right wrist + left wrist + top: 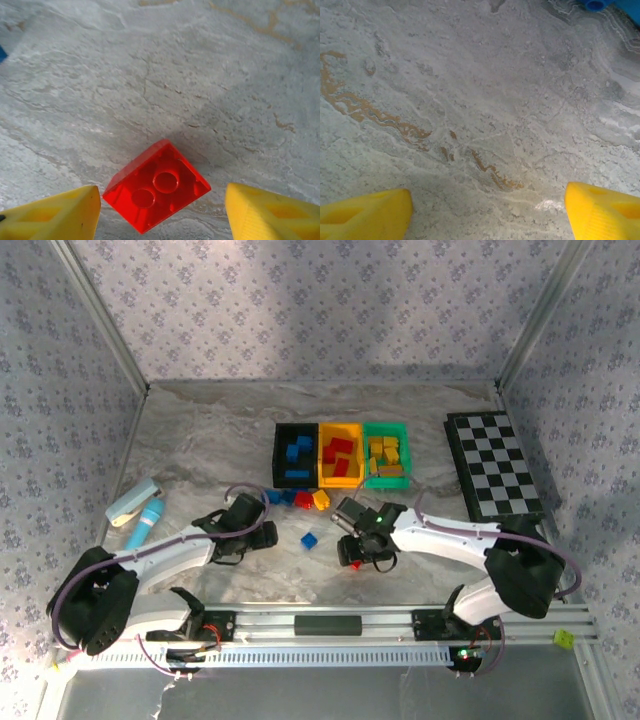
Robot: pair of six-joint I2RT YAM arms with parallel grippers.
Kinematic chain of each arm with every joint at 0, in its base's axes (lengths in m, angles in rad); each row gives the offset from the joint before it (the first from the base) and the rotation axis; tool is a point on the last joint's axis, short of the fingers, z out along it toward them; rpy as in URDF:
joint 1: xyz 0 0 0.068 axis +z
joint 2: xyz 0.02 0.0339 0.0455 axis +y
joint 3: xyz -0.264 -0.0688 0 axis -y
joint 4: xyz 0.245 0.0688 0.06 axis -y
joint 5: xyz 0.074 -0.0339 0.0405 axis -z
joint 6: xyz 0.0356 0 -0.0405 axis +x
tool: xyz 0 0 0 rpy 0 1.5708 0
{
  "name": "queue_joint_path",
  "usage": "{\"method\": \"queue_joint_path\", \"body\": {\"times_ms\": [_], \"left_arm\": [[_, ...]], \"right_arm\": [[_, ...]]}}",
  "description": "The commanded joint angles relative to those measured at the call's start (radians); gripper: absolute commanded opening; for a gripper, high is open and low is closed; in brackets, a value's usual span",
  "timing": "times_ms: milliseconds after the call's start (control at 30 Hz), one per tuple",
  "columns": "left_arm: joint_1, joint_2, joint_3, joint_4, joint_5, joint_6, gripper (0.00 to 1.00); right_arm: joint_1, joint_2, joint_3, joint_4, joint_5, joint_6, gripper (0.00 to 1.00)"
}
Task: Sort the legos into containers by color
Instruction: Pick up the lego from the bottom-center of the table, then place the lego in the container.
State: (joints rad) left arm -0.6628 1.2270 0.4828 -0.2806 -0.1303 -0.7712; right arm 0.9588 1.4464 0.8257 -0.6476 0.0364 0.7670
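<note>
Three bins stand in a row: the black bin [277,454] holds blue legos, the orange-yellow bin [340,426] red ones, the green bin [386,426] yellow ones. Loose bricks lie in front of them: two blue [280,496], one red [303,500], one yellow [321,500], and a lone blue one [309,539]. My right gripper [350,555] [160,215] is open, its yellow fingers either side of a red lego [156,192] that lies hollow side up on the table, untouched. My left gripper [268,535] [485,215] is open over bare marble.
A black-and-white checkerboard [494,465] lies at the right. A light-blue cylinder with a white block [140,512] lies at the left beside my left arm. A blue piece [600,5] peeks in at the left wrist view's top right corner.
</note>
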Motion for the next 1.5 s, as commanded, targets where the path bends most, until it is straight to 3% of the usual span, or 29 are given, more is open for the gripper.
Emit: {"method": "queue_joint_path", "body": {"times_ms": [0,267,433,533,700,967,1100,1333,1467], "left_arm": [[0.0,0.053,-0.003,0.175,0.06,0.013,0.81],[0.0,0.054,0.004,0.164,0.069,0.016,0.81],[0.0,0.042,-0.004,0.156,0.066,0.013,0.81],[-0.002,0.028,-0.006,0.143,0.057,0.013,0.81],[-0.002,0.015,-0.006,0.134,0.064,0.01,0.81],[-0.011,-0.009,-0.004,0.097,0.078,-0.006,0.81],[-0.026,-0.046,-0.009,0.07,0.078,-0.026,0.81],[-0.037,-0.103,-0.006,-0.006,0.075,-0.041,0.82],[-0.04,-0.135,-0.01,-0.027,0.072,-0.046,0.82]], "right_arm": [[0.014,0.025,-0.005,0.027,-0.008,0.067,0.68],[0.022,0.118,0.023,0.129,-0.041,0.079,0.62],[0.04,0.166,0.101,0.068,0.016,0.027,0.31],[0.037,0.172,0.141,0.051,0.032,-0.001,0.2],[-0.003,0.171,0.233,-0.012,0.064,-0.073,0.15],[-0.178,0.192,0.404,0.043,0.074,-0.238,0.15],[-0.238,0.262,0.488,0.114,0.087,-0.293,0.15],[-0.317,0.462,0.716,0.078,0.095,-0.376,0.17],[-0.34,0.531,0.8,0.051,0.09,-0.404,0.24]]}}
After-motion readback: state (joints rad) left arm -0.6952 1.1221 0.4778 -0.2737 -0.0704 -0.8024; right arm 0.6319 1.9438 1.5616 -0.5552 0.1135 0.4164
